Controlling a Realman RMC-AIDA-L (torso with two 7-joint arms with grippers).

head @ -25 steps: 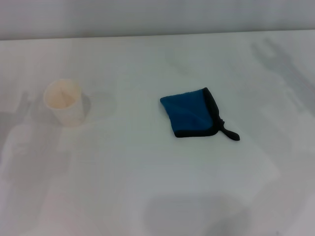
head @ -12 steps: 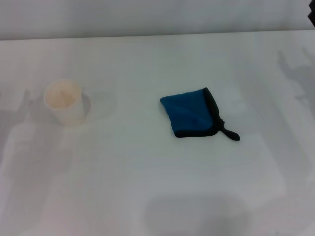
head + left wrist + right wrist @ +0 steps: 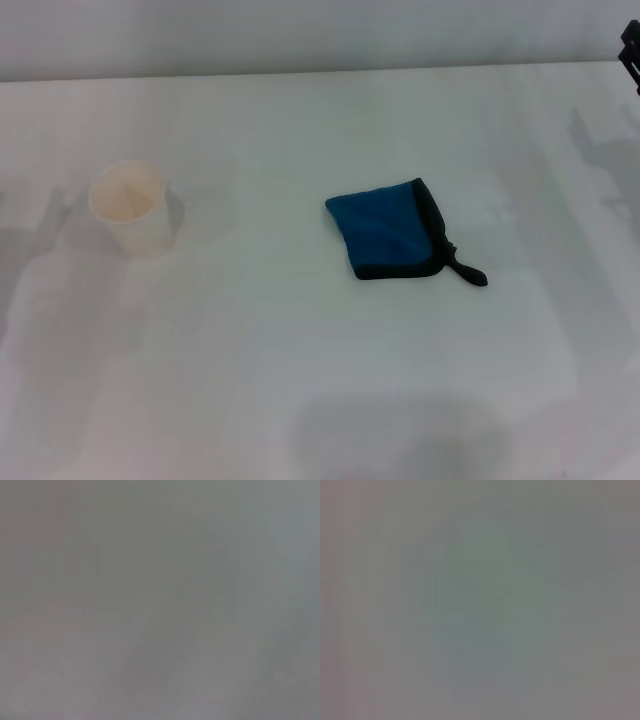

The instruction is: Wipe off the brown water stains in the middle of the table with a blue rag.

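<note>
Lay flat near the middle of the white tabletop [image 3: 300,380]: a folded blue rag [image 3: 385,230] with black edging, its short loop tail pointing toward 4 o'clock. Stood well apart toward 9 o'clock of the rag: a cream paper cup [image 3: 130,208], upright. Showed at the far edge near 2 o'clock: a dark sliver, probably the right pincer [image 3: 631,55], too cut off to tell its opening, nothing seen held. Showed only grey blur: both wrist views.
</note>
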